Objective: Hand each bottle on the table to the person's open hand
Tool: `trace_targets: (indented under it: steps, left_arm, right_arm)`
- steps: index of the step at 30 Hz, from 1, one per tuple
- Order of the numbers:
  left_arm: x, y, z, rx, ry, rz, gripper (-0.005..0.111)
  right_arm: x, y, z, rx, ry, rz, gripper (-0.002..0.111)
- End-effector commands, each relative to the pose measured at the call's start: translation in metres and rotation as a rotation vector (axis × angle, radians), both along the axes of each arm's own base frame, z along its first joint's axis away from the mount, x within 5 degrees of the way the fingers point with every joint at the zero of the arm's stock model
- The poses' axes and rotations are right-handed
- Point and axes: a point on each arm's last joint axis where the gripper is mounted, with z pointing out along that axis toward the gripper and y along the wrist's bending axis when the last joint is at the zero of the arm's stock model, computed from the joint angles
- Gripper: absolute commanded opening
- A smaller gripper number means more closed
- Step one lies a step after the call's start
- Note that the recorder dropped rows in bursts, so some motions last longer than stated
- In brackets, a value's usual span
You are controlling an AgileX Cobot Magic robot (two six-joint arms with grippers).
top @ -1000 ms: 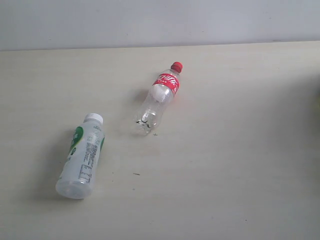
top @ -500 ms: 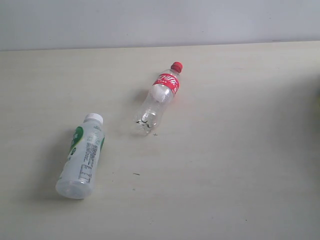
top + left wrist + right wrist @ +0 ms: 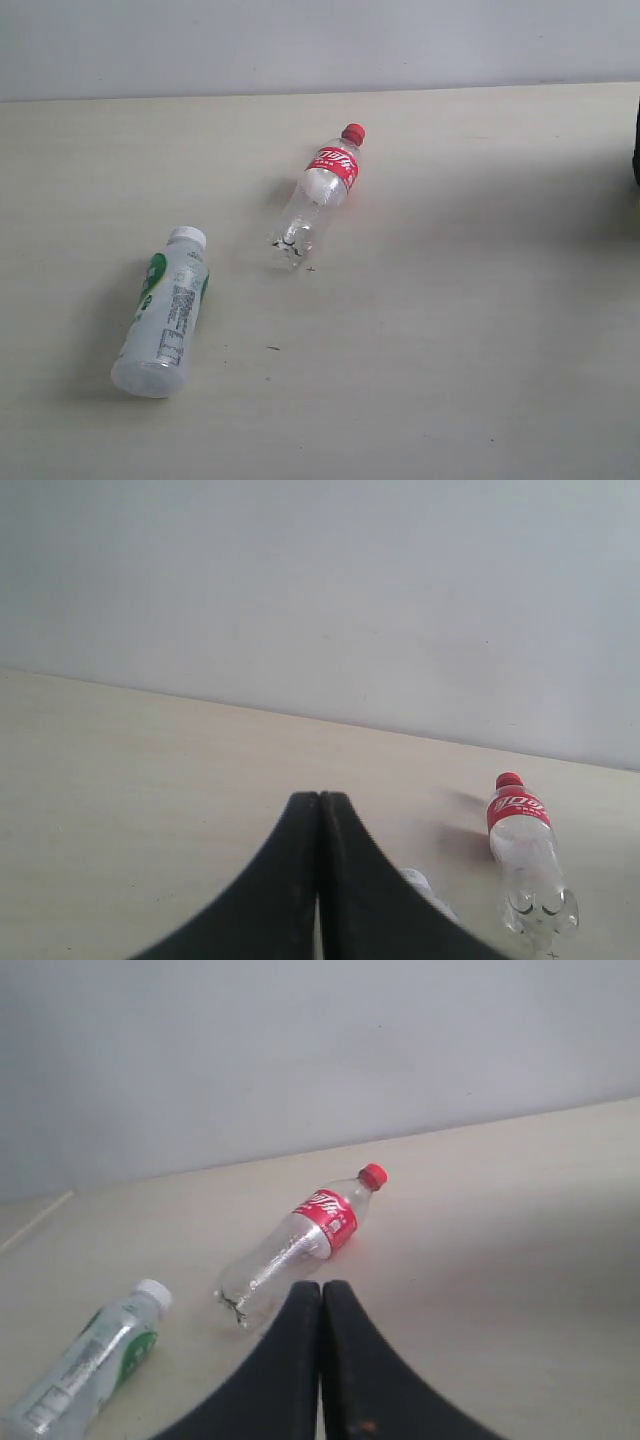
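At the lower left of the exterior view, the white-green bottle (image 3: pixel 160 318) is lying on its side on the surface (image 3: pixel 450 350). Its white cap (image 3: pixel 187 237) is pointing toward the top of the frame. Well apart from it, just left of centre in the upper half, the red-label bottle (image 3: pixel 318 195) is also lying flat. Its red cap (image 3: pixel 353 133) is pointing up and to the right, toward the pale wall (image 3: pixel 320 45) running along the top of the frame. A dark sliver (image 3: pixel 637 140) is showing at the right edge; what it is cannot be told.

In their wrist view the left jaws are pressing tip to tip, clenched on nothing, with the red-label bottle lying beyond them. The right jaws are likewise clenched and empty, and both bottles are lying past their tips, touching neither jaw.
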Motion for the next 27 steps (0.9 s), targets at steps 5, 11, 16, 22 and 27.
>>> trace_targets:
  steps: [5,11,16,22,27]
  left_arm:
    - [-0.0004,-0.0002,0.0007,0.004,-0.01,-0.004,0.0]
    - [-0.0004,-0.0002,0.0007,0.004,-0.01,-0.004,0.0]
    - [-0.0004,-0.0002,0.0007,0.004,-0.01,-0.004,0.0]
    - [-0.0004,-0.0002,0.0007,0.004,-0.01,-0.004,0.0]
    - [-0.0004,-0.0002,0.0007,0.004,-0.01,-0.004,0.0]
  right_arm:
    - [-0.0014,0.0028,0.0009,0.239,0.094,-0.004,0.001]
    - [-0.0014,0.0028,0.0009,0.239,0.094,-0.004,0.001]
    - [-0.0014,0.0028,0.0009,0.238,0.093,-0.004,0.001]
    - [-0.0014,0.0028,0.0009,0.238,0.093,-0.004,0.001]
    - [-0.0014,0.0028,0.0009,0.238,0.093,-0.004,0.001]
